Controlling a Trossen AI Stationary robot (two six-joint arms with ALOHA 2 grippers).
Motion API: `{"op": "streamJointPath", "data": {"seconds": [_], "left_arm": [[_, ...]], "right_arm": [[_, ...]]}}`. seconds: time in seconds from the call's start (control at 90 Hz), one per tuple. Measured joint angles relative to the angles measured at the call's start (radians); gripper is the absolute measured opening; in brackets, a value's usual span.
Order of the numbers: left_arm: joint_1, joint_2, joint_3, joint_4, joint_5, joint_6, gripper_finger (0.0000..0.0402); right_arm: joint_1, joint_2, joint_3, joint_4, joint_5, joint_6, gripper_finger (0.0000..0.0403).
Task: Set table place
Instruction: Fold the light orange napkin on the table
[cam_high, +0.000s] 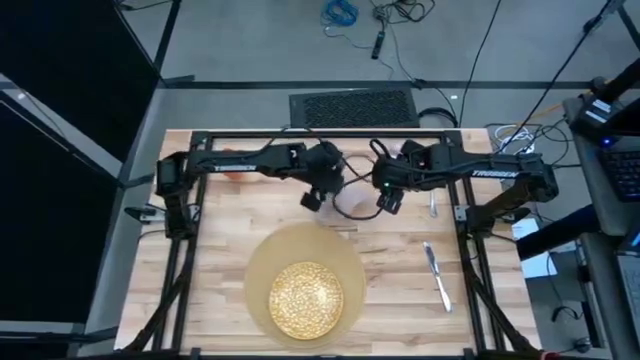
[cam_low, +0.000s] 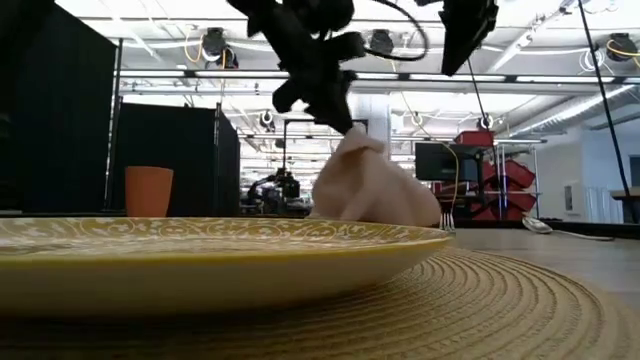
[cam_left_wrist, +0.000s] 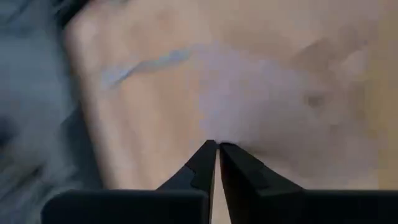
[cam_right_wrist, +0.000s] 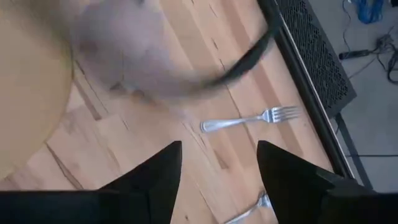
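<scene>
The pinkish-grey napkin (cam_low: 370, 190) lies bunched on the table (cam_high: 210, 250) beyond the tan mat (cam_low: 480, 300) and the gold-speckled plate (cam_high: 305, 298), its top pulled into a peak. My left gripper (cam_low: 335, 110) is shut on that peak. My right gripper (cam_right_wrist: 217, 162) hangs open to the right of the napkin, above the bare wood, touching nothing. A fork (cam_right_wrist: 249, 118) lies past its fingers. The knife (cam_high: 437, 275) lies right of the mat. The orange cup (cam_low: 148, 191) stands at the far left. My left gripper pinches the napkin's raised peak (cam_low: 352, 132) between its two shut fingers (cam_left_wrist: 205, 163), coming from above and slanting down. The cloth below the peak spreads out like a tent, and its lower part (cam_low: 385, 212) rests on the table.
Another steel utensil's end (cam_right_wrist: 249, 211) shows near the right gripper's fingers. The black rail frame (cam_high: 330, 135) runs along the far edge and both sides. Bare wood lies left of the mat and between the mat and the knife.
</scene>
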Motion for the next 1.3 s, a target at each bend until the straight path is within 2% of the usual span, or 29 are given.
{"op": "streamJointPath", "data": {"seconds": [0.078, 0.144, 0.233, 0.3, 0.4, 0.478, 0.6, 0.667, 0.733, 0.844, 0.933, 1.089, 1.167, 1.3], "left_arm": [[0.002, -0.034, 0.000, -0.067, -0.088, -0.025, 0.0009], [0.007, -0.055, 0.000, -0.110, -0.098, -0.060, 0.0009], [0.010, -0.064, 0.000, -0.128, -0.121, -0.194, 0.0009], [0.010, -0.065, 0.001, -0.128, -0.196, -0.289, 0.0009], [0.010, -0.064, 0.000, -0.169, -0.282, -0.355, 0.0009], [0.011, -0.064, 0.000, -0.260, -0.326, -0.423, 0.0009], [0.016, -0.066, -0.018, -0.445, -0.348, -0.554, 0.0009], [0.018, -0.091, -0.060, -0.462, -0.321, -0.599, 0.0009], [0.016, -0.130, -0.120, -0.384, -0.282, -0.608, 0.0009], [0.014, -0.219, -0.256, -0.214, -0.147, -0.610, 0.0009], [0.017, -0.282, -0.368, -0.058, -0.062, -0.619, 0.0009], [0.017, -0.324, -0.481, 0.203, -0.049, -0.692, 0.0009], [0.011, -0.316, -0.506, 0.284, -0.048, -0.715, 0.0009], [-0.001, -0.279, -0.541, 0.513, -0.048, -0.707, 0.0008]], "right_arm": [[0.000, -0.001, -0.031, -0.008, 0.001, 0.018, 0.0194], [0.000, 0.000, -0.059, -0.009, 0.000, 0.022, 0.0194], [0.000, -0.001, -0.092, 0.005, 0.001, 0.022, 0.0194], [0.000, 0.000, -0.113, 0.015, 0.001, 0.022, 0.0194], [0.000, 0.000, -0.133, 0.028, 0.004, 0.020, 0.0194], [0.000, -0.001, -0.146, 0.026, 0.004, 0.039, 0.0194], [0.018, -0.001, -0.172, 0.013, 0.007, 0.084, 0.0194], [0.034, 0.000, -0.185, 0.018, 0.020, 0.103, 0.0194], [0.057, -0.001, -0.205, 0.048, 0.072, 0.142, 0.0194], [0.091, -0.001, -0.260, 0.098, 0.176, 0.203, 0.0194], [0.099, -0.001, -0.311, 0.128, 0.179, 0.233, 0.0194], [0.097, 0.000, -0.405, 0.184, 0.181, 0.222, 0.0194], [0.096, 0.000, -0.453, 0.245, 0.179, 0.221, 0.0194], [0.096, 0.000, -0.518, 0.347, 0.177, 0.221, 0.0194]]}}
